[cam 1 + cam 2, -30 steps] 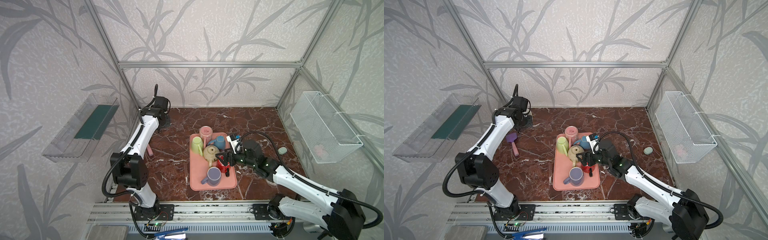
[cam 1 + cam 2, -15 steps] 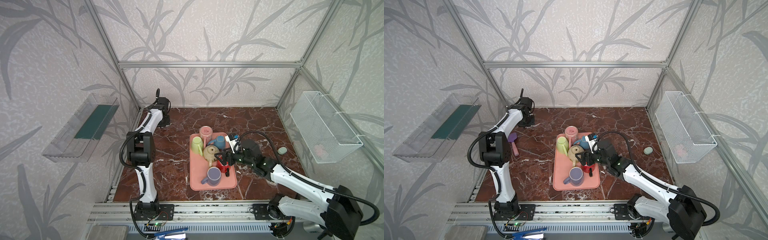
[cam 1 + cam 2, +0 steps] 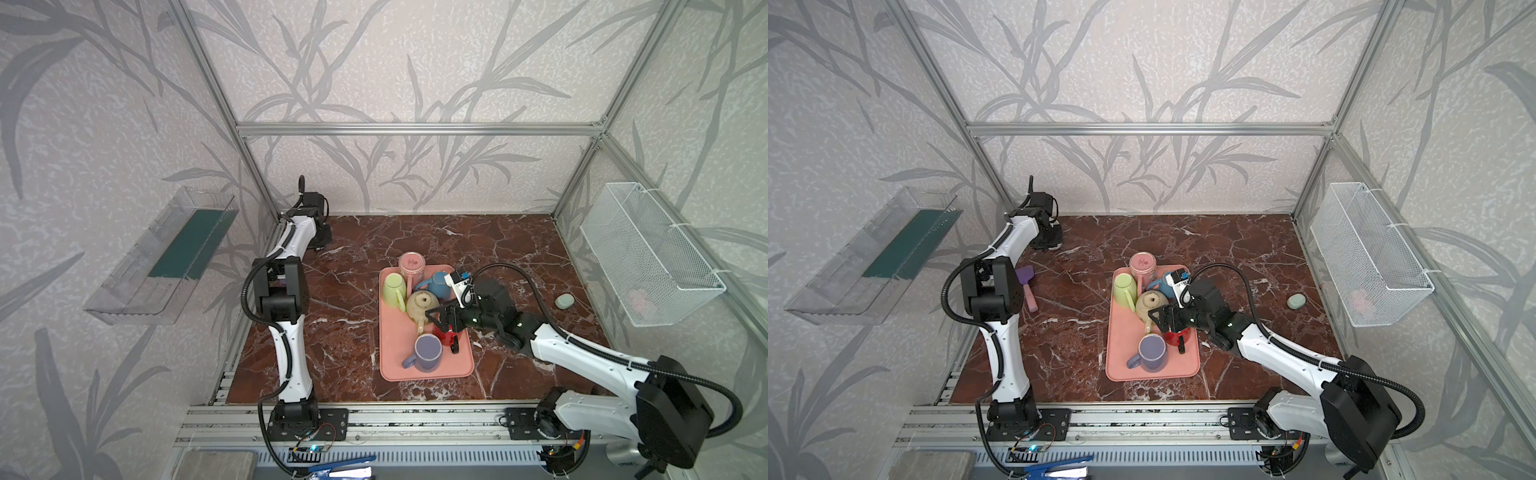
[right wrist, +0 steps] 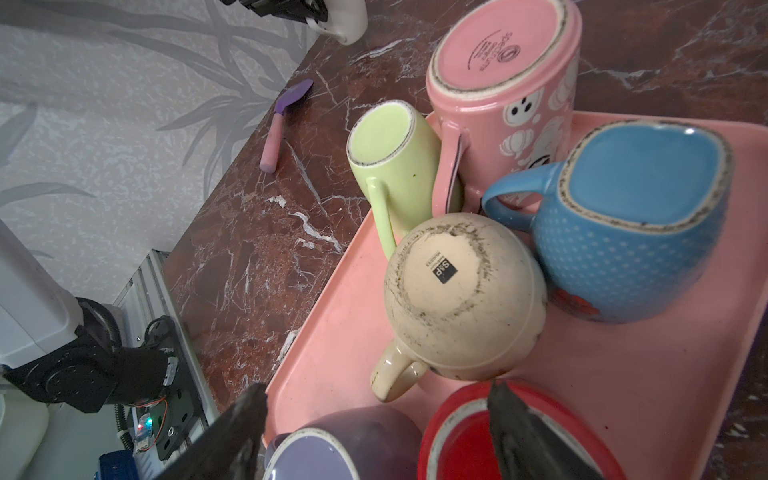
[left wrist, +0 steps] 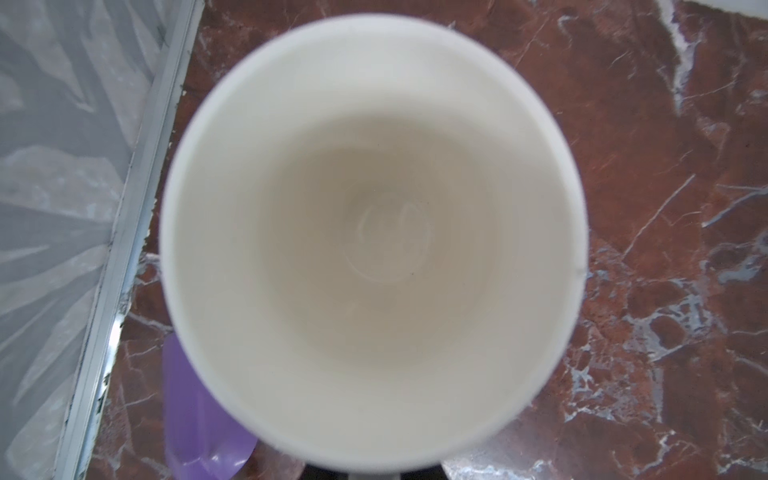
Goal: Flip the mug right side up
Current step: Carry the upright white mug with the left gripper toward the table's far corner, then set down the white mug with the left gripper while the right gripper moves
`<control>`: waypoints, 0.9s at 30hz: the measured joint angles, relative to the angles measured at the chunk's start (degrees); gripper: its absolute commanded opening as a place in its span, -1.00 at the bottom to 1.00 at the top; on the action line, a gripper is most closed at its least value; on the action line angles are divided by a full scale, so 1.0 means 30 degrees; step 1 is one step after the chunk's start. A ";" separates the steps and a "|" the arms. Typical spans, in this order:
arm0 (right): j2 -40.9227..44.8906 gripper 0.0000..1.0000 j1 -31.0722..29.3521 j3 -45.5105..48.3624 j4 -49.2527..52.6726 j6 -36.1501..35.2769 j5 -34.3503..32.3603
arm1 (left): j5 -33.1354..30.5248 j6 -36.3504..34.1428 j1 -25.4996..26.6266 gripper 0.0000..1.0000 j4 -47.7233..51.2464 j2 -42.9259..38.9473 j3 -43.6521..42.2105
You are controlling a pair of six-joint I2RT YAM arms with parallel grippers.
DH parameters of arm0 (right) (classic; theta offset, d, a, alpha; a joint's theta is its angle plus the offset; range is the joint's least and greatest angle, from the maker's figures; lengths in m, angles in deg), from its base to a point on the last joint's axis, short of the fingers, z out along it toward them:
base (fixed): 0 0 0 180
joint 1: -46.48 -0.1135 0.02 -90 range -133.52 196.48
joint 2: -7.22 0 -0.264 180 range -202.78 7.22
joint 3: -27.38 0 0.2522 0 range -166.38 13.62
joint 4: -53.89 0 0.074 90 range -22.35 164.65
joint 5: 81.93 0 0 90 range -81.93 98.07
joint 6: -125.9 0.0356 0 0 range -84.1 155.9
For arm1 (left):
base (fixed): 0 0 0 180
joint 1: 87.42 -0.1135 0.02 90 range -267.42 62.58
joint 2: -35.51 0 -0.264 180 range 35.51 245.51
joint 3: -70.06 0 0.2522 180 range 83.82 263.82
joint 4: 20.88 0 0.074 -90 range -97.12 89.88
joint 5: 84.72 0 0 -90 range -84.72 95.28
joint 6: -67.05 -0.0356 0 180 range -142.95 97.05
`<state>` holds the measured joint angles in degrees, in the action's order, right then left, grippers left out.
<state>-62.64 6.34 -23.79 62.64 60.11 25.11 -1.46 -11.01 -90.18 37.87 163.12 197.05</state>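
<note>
Blurred white mug (image 5: 374, 232) mouth-on, filling frame, purple spatula (image 5: 195, 419) behind its rim, marble tabletop (image 5: 665, 199), aluminium rail (image 5: 122, 257)

Only one legible mark: cream mug (image 4: 465, 299), upturned base, black sticker (image 4: 445, 271) reads "S&P", with a line of fine print beside it too small to read. Pink mug (image 4: 505, 79) base has a curved maker's stamp with a round logo, lettering not legible.
</note>
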 measured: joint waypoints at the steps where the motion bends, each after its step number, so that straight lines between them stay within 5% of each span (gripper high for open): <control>1: -0.0109 0.65 0.0000 0.0000 -0.0044 0.0000 0.0015 | 0.0131 -0.0044 0.0007 -1.00 -0.0160 0.0175 0.0153; 16: -0.0663 0.65 0.0000 0.0000 -0.0299 0.0000 0.0189 | 0.0962 -0.0648 0.0007 -1.00 -0.0809 0.1071 0.0386; 27: -0.0729 0.65 0.0000 0.0000 -0.0313 -0.0007 0.0197 | 0.1537 -0.0823 0.0015 -0.48 -0.1115 0.1129 0.0401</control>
<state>-64.83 6.34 -23.79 61.70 60.08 25.70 3.15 -13.48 -90.14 34.52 166.51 198.25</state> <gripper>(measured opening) 0.827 0.226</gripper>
